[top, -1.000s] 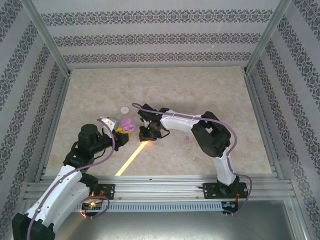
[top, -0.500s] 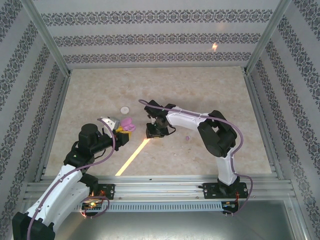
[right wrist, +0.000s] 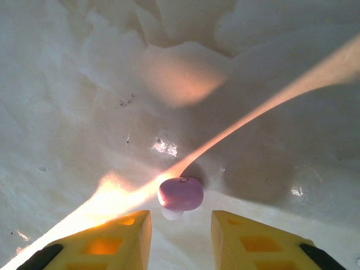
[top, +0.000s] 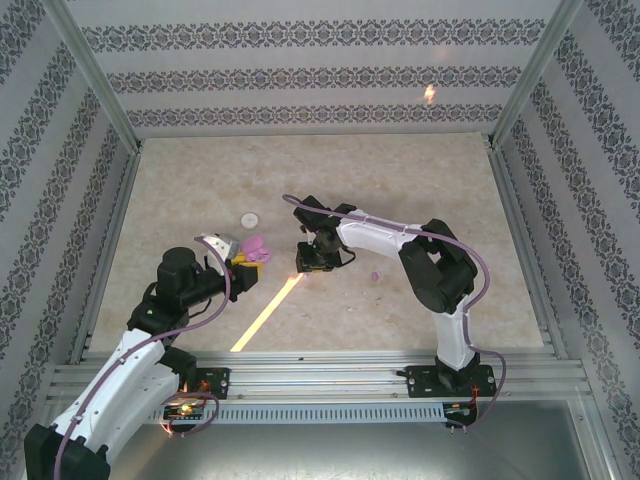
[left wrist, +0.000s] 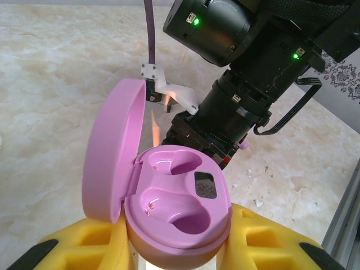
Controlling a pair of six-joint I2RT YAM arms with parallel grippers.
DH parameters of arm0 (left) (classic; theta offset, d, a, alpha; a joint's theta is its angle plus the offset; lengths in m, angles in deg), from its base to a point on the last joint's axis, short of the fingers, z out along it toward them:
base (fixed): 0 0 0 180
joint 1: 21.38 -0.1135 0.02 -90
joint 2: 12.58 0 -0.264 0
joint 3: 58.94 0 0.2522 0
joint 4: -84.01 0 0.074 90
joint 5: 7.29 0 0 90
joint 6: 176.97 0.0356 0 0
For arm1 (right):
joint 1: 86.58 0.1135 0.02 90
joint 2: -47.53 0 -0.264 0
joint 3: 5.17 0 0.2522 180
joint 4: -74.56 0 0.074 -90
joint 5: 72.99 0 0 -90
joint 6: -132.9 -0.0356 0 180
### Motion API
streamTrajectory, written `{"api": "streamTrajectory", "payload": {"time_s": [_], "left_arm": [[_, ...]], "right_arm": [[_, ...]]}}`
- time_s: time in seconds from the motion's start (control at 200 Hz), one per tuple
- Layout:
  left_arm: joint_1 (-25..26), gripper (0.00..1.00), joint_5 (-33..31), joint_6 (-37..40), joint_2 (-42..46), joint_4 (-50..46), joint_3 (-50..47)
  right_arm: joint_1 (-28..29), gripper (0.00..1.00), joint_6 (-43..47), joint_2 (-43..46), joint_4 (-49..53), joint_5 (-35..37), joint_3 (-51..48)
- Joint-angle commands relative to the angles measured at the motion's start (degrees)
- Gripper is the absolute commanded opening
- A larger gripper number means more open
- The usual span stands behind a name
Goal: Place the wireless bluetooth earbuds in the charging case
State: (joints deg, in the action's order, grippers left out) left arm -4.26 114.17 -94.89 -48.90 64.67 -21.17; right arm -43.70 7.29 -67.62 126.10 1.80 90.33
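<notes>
My left gripper is shut on the open pink charging case, its yellow fingers pressing both sides. The lid stands up on the left and both wells are empty. In the top view the case sits at the left gripper. A purple earbud lies on the table just ahead of my right gripper, which is open, its fingertips either side and apart from it. The right gripper points down close beside the case. A second purple earbud lies to its right.
A small white round piece lies on the marble table behind the case. A bright orange streak of light crosses the table. Patterned walls and metal rails enclose the area.
The right gripper has shifted a little to the right and away from the near edge, with its wrist turning. The left arm and the pink case have stayed put.
</notes>
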Motion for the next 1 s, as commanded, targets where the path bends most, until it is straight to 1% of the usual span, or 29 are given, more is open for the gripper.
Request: {"api": "streamTrajectory", "payload": {"time_s": [0.0, 0.025, 0.095, 0.13, 0.215, 0.36, 0.649, 0.994], "left_arm": [[-0.6, 0.05, 1.4, -0.7, 0.1, 2.1, 0.2], [-0.6, 0.05, 1.4, -0.6, 0.1, 2.2, 0.2], [-0.6, 0.05, 1.1, -0.6, 0.0, 2.6, -0.1], [-0.6, 0.05, 1.0, -0.5, 0.0, 2.7, -0.2], [-0.6, 0.05, 1.2, -0.4, -0.2, 2.7, -0.1], [-0.5, 0.05, 1.4, 0.1, -0.2, 1.4, 0.5], [-0.6, 0.05, 0.9, 0.5, 1.3, -0.3, 0.6], [-0.5, 0.05, 0.9, 0.5, 1.2, -0.2, 0.6]], "right_arm": [[-0.2, 0.34, -0.9, 1.7, 2.2, 0.9, 1.2], [-0.2, 0.35, -1.5, 1.9, 2.1, 0.7, 0.9], [0.1, 0.43, -3.3, 2.6, 1.0, 0.5, -0.3], [0.2, 0.45, -4.1, 2.8, 0.3, 0.6, -1.0], [0.7, 0.47, -4.8, 2.3, -0.5, 0.5, -1.0], [1.3, 0.47, -4.2, -0.1, 0.9, 1.2, 1.6], [2.2, 0.41, -3.0, -3.3, 3.9, 3.2, 5.5], [2.6, 0.42, -2.1, -4.4, 4.3, 3.0, 8.1]]}}
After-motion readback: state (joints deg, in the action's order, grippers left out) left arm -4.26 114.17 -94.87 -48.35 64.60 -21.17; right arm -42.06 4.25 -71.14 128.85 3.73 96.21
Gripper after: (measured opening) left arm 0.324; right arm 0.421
